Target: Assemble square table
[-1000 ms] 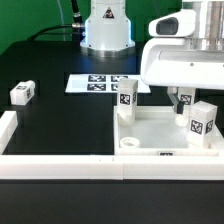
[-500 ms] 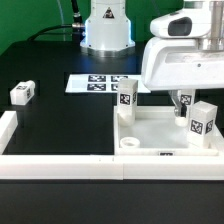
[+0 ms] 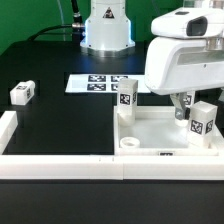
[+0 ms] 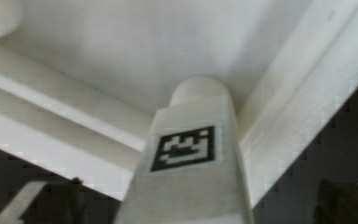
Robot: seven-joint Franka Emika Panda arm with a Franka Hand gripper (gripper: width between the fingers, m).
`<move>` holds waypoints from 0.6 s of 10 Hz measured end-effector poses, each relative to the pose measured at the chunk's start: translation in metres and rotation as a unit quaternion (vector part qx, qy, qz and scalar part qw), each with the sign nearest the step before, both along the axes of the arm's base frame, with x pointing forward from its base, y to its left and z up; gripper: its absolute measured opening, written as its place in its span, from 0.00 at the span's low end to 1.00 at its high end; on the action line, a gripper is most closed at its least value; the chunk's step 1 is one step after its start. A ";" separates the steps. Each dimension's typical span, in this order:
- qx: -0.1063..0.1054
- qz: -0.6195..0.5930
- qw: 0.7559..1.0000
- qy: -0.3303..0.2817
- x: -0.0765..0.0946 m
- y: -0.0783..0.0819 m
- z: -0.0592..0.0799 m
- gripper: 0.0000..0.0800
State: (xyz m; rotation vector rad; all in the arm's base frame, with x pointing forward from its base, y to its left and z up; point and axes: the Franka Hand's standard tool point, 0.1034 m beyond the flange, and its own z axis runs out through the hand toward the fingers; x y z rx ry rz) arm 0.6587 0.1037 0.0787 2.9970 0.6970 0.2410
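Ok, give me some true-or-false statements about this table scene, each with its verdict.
1. A short white tagged leg lies alone on the black table. True.
2. The marker board lies inside the white square plastic tabletop. False: it lies on the black table, outside it.
3. Three tagged white legs stand upright on the tabletop. True.
4. The claw is shut on the lone leg. False: it is open, above the tabletop.
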 end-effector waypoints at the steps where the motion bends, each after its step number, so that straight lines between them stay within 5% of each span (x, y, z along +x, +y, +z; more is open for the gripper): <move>1: 0.001 -0.005 1.000 0.000 0.000 0.000 0.000 0.80; 2: 0.001 -0.005 1.000 0.000 0.000 0.000 0.000 0.58; 3: 0.001 -0.005 1.000 0.000 0.000 0.000 0.000 0.58; 4: 0.002 -0.010 1.000 0.000 0.000 0.000 0.000 0.36; 6: 0.007 -0.037 0.999 0.000 0.000 0.000 0.000 0.36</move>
